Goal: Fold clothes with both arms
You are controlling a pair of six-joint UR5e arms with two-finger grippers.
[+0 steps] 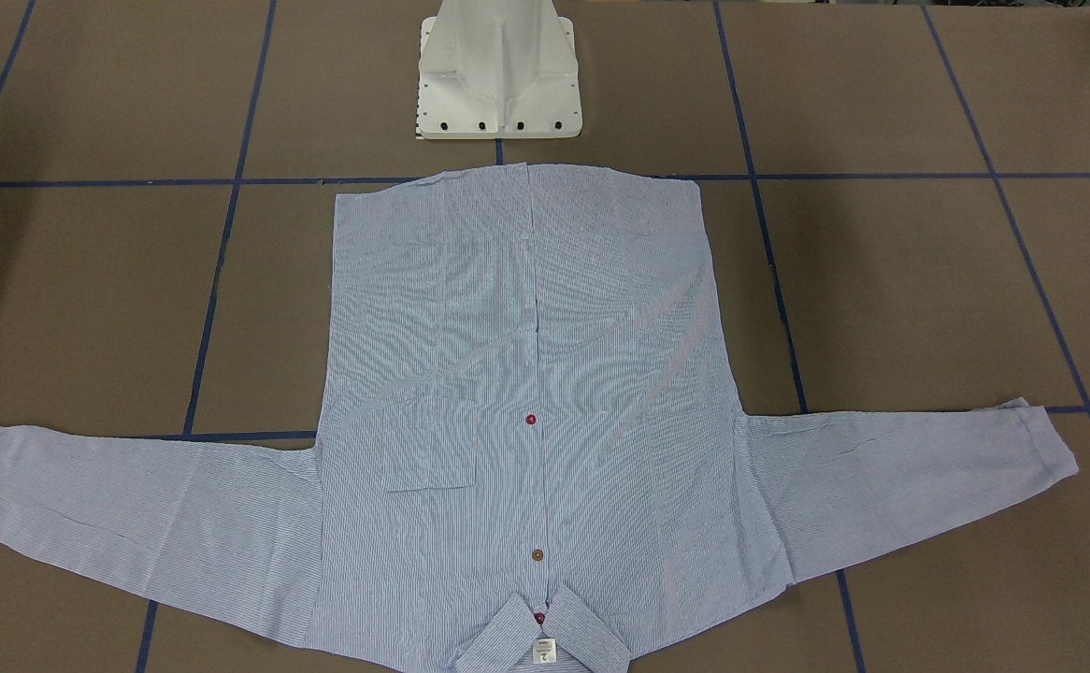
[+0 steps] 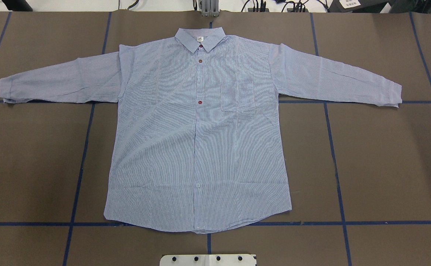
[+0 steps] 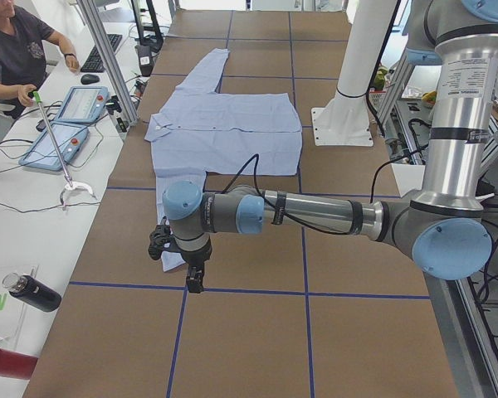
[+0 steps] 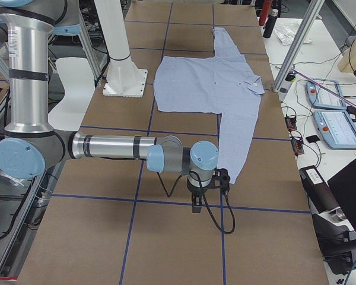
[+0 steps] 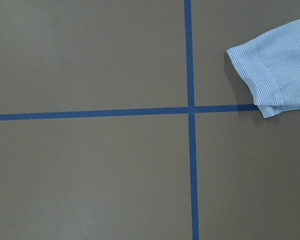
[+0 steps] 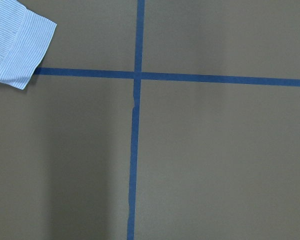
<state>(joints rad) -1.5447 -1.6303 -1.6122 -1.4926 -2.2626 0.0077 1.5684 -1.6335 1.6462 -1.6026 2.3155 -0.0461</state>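
Note:
The light blue-and-white striped shirt (image 2: pixel 200 140) lies flat and face up on the brown table, buttoned, both sleeves spread out sideways, collar at the far side from the robot's base. It also shows in the front view (image 1: pixel 526 327). My left gripper (image 3: pixel 195 280) hangs past the end of the left sleeve, pointing down above the table. My right gripper (image 4: pixel 196 203) hangs past the end of the right sleeve. I cannot tell whether either is open or shut. The left wrist view shows one cuff (image 5: pixel 272 75); the right wrist view shows the other cuff (image 6: pixel 17 45).
The white pedestal base (image 1: pixel 498 75) stands just behind the shirt's hem. Blue tape lines (image 2: pixel 82 155) cross the brown table. An operator (image 3: pixel 17 50) sits at a side bench with teach pendants (image 3: pixel 54 145). A black bottle (image 3: pixel 33 292) lies on that bench.

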